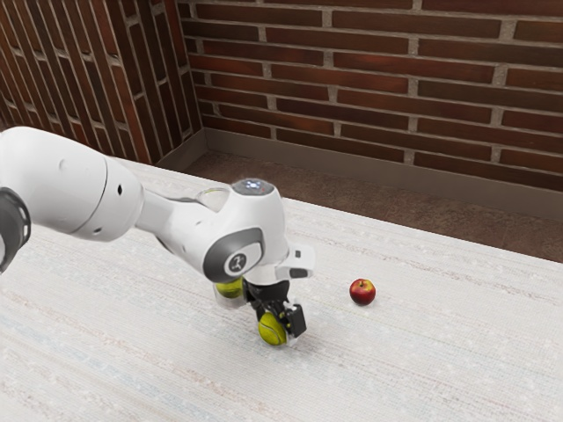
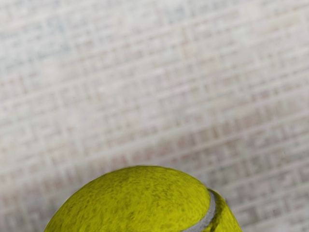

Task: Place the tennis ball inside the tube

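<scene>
Hand (image 1: 281,318) is hanging low over the tabletop (image 1: 422,360), w/ the tennis ball (image 1: 272,330) sitting right at its tip. Can't tell how far open the hand is, or whether it's gripping the ball. In wrist view the same ball is looming large & close (pale curved seam showing on one side). Can't tell if it's touching the tabletop.

Clear tube (image 1: 223,300) is standing nr the hand, toward the exterior view's left, partly hidden behind the arm (image 1: 75,185); what looks like its rim (image 1: 214,191) is peeking out above the arm. Another yellow-green ball (image 1: 230,287) is showing inside the tube, low down. Task's ball is sitting outside the tube, apart from it.

Red apple (image 1: 362,292) (yellowish patch nr the stem) is resting on the tabletop, off toward the exterior view's right, apart from hand & ball. Tabletop is showing whitish w/ faint reddish & bluish streaks. Brick wall (image 1: 405,70) is running along the background.
</scene>
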Controlling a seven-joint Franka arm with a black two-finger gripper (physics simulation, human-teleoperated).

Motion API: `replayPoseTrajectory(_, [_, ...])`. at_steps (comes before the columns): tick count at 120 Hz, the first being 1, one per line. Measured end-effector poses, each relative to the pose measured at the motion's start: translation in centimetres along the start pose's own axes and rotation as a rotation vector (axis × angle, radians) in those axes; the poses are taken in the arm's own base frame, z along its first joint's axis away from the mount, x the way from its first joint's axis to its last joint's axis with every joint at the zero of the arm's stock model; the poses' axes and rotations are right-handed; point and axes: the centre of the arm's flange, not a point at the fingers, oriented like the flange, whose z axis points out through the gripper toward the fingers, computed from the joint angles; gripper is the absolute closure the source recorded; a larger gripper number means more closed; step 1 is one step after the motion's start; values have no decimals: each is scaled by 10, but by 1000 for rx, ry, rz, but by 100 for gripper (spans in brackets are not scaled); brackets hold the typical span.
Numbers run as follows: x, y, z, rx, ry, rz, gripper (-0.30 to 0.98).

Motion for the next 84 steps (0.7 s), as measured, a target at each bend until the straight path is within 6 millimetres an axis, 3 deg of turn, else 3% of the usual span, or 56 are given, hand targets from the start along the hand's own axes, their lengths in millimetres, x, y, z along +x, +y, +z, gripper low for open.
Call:
replayPoseTrajectory(33, [-1,-1,6,-3,-12,23,2])
replayPoseTrajectory(84, [-1,-1,1,4,-5,39,35])
